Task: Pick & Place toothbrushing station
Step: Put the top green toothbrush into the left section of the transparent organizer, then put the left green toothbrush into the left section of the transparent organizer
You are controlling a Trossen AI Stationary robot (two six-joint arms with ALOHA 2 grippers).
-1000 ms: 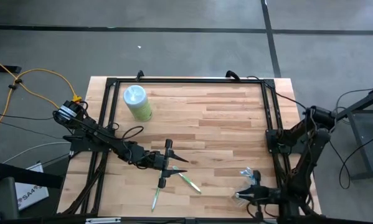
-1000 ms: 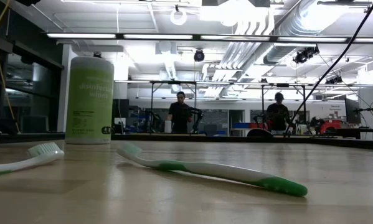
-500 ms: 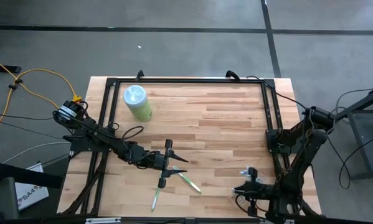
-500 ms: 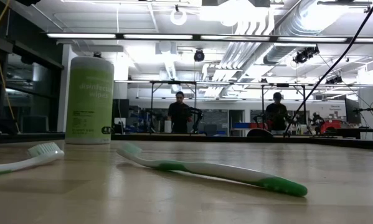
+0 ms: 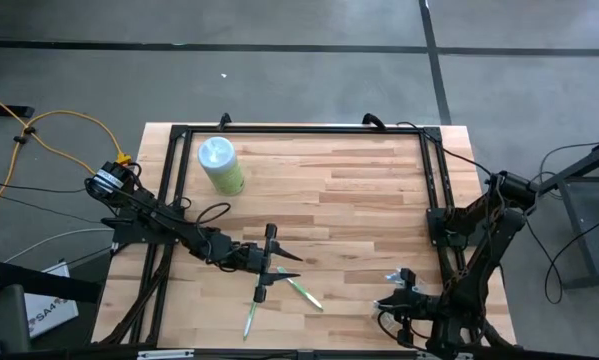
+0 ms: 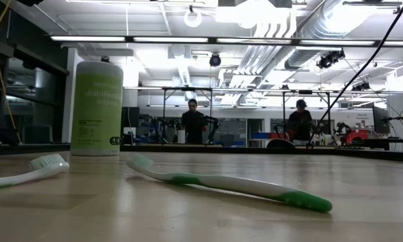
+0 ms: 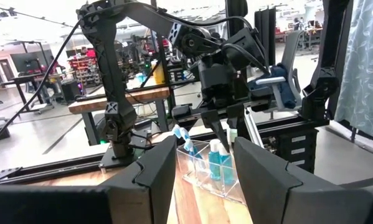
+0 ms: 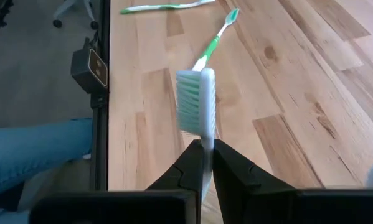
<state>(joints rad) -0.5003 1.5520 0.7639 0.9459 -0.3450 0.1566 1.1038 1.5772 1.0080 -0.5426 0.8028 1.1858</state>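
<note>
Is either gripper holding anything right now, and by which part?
The right gripper pinches a white toothbrush with pale-green bristles by its neck, just below the head. The left gripper is open, holding nothing.

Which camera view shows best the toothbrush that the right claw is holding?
The right wrist view: the toothbrush fills the centre, bristled head up, neck pinched in the right claw. The high view gives only a small pale shape at that claw. The left wrist view shows it far off; the low view misses it.

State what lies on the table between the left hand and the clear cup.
A green-and-white toothbrush between left hand and clear cup; the high view shows it.
</note>
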